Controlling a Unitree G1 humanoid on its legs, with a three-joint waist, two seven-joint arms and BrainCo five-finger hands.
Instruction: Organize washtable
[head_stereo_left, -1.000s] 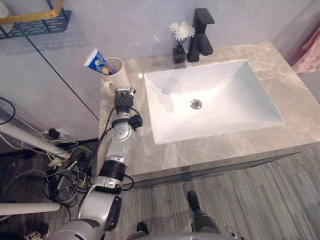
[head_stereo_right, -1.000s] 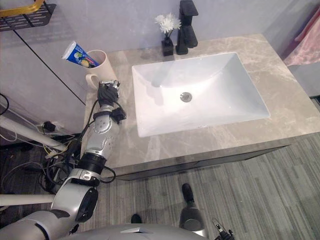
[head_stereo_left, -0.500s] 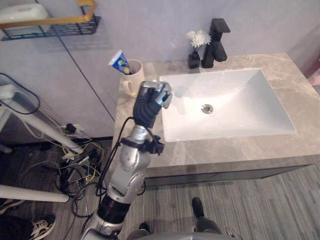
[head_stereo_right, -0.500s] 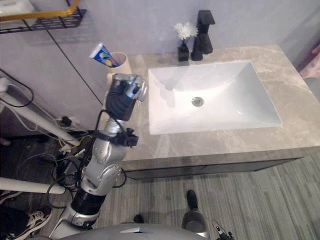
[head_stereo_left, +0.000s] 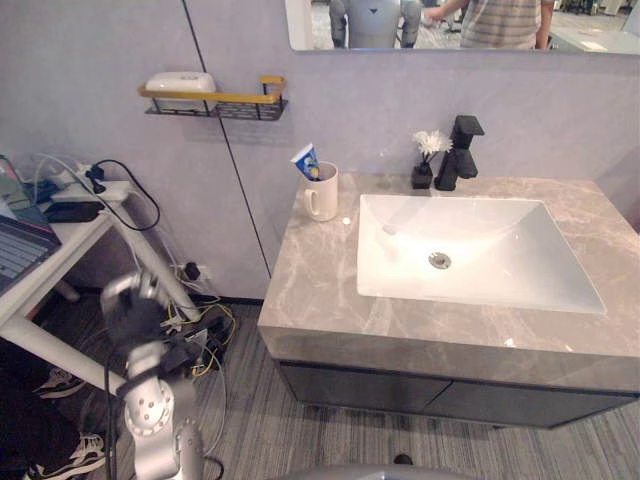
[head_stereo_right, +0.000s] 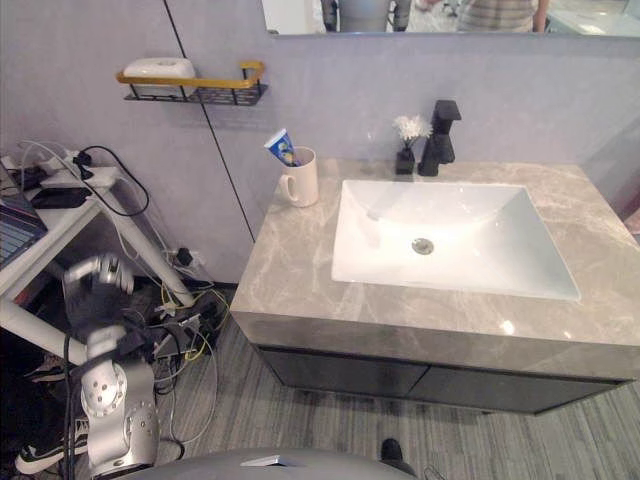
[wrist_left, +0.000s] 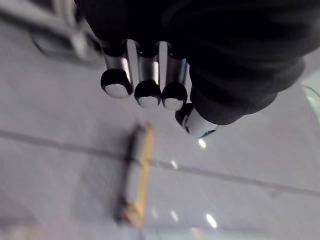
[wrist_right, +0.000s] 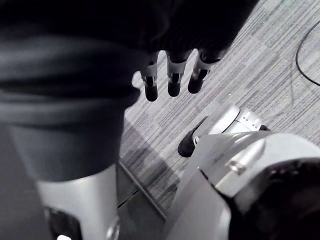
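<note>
A cream mug (head_stereo_left: 322, 195) with a blue and white toothpaste tube (head_stereo_left: 307, 161) in it stands at the back left corner of the marble washtable (head_stereo_left: 310, 290). Beside it lies the white sink (head_stereo_left: 500, 240). My left hand (head_stereo_left: 132, 298) is held up, left of the washtable and well apart from it, in front of the white desk. In the left wrist view its fingers (wrist_left: 147, 75) are relaxed and hold nothing. My right hand (wrist_right: 172, 80) hangs over the striped floor with relaxed, empty fingers.
A small black vase with a white flower (head_stereo_left: 424, 165) and a black faucet (head_stereo_left: 458, 150) stand behind the sink. A gold-railed wall shelf (head_stereo_left: 215, 100) holds a white box (head_stereo_left: 180, 82). A white desk (head_stereo_left: 60, 230) and floor cables lie to the left.
The camera has pulled back and up, so more of the room shows. My left hand has left the counter beside the mug, risen, then swung out to the left of the washtable.
</note>
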